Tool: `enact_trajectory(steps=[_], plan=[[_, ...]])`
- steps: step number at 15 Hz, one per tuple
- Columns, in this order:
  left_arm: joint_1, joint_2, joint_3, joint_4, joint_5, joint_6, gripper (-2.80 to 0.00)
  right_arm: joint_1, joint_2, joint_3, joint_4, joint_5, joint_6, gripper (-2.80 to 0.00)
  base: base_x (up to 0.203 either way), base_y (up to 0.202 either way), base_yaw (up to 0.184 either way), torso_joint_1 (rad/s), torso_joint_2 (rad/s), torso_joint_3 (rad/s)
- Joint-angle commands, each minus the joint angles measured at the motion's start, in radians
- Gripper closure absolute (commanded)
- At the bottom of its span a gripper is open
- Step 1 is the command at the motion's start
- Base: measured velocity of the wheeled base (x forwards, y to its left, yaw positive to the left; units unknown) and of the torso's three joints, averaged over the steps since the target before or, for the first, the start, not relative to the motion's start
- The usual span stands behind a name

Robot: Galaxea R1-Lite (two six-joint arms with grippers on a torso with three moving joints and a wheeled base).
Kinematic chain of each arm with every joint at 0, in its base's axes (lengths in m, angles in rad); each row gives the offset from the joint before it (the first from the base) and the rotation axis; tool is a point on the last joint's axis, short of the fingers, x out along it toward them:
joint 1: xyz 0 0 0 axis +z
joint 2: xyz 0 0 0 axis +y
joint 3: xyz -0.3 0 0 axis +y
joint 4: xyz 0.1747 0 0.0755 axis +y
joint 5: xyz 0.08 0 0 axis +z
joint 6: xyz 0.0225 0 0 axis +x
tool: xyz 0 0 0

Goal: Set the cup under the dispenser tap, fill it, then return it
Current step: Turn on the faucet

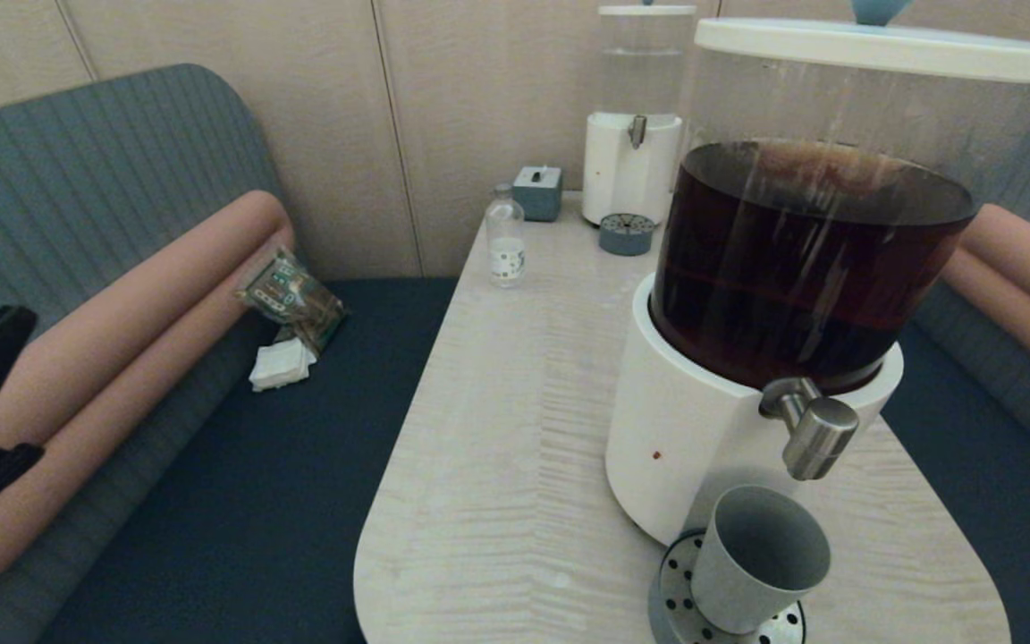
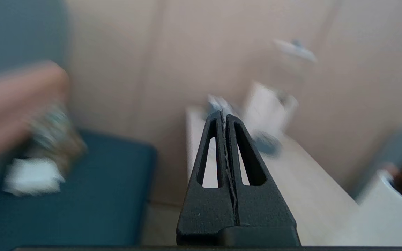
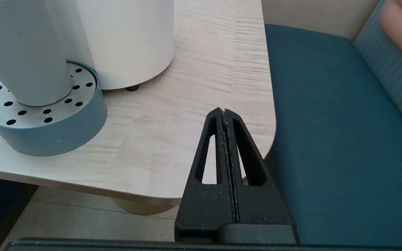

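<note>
Cup (image 1: 758, 559): grey handleless tumbler standing on the perforated steel drip tray (image 1: 685, 617) at the foot of the large dispenser (image 1: 801, 268), below the dispenser tap (image 1: 814, 434).
Cup axis: long axis close to vertical, open mouth facing up, narrow base down on the tray; nothing visible inside it.
Dispenser tap: stubby brushed-steel spout, its outlet pointing down over the cup's mouth, clear of the rim.
Large dispenser: white base, clear tank holding dark brown liquid, white lid.
Writing: none readable on cup or dispensers; the small clear bottle (image 1: 506, 237) carries a label too small to read, and the packet (image 1: 290, 295) on the blue bench seat (image 1: 238, 501) shows print that cannot be made out.
Right gripper (image 3: 224, 111): fingers pressed together, holding nothing, off the table's near corner, apart from cup and tray.
Left gripper (image 2: 224, 113): fingers closed together and empty, beyond the table's left side over the bench.
Table (image 1: 515, 429): pale wood grain; the smaller clear-liquid dispenser (image 1: 633, 116) stands at its far end.
</note>
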State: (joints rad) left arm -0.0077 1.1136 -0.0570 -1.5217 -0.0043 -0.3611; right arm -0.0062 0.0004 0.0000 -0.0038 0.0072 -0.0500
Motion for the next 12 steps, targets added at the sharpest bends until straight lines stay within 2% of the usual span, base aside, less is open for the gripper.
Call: enact_trajectory(steps=[1, 5, 7, 10, 12], plan=[[0.061, -0.138, 0.030, -0.008, 0.004, -0.003, 0.00, 0.000, -0.003, 0.009, -0.001, 0.000, -0.001, 0.00, 0.000, 0.000, 0.000, 0.000, 0.00, 0.000], [0.091, -0.360, 0.053, 0.023, 0.011, -0.007, 0.00, 0.000, -0.003, 0.009, -0.001, 0.000, -0.001, 0.00, 0.000, 0.000, 0.000, 0.000, 0.00, 0.000], [0.093, -0.514, 0.051, 0.121, 0.009, -0.009, 0.00, 0.000, -0.003, 0.009, -0.001, 0.000, -0.001, 0.00, 0.000, 0.000, 0.000, 0.000, 0.00, 0.000], [0.094, -0.776, 0.032, 0.353, 0.005, -0.032, 0.00, 0.000, -0.003, 0.009, -0.001, 0.000, -0.001, 0.00, 0.000, 0.000, 0.000, 0.000, 0.00, 0.000], [0.094, -0.841, 0.032, 0.410, 0.000, -0.080, 0.00, 0.000, -0.003, 0.009, -0.001, 0.000, -0.001, 0.00, 0.000, 0.000, 0.000, 0.000, 0.00, 0.000]])
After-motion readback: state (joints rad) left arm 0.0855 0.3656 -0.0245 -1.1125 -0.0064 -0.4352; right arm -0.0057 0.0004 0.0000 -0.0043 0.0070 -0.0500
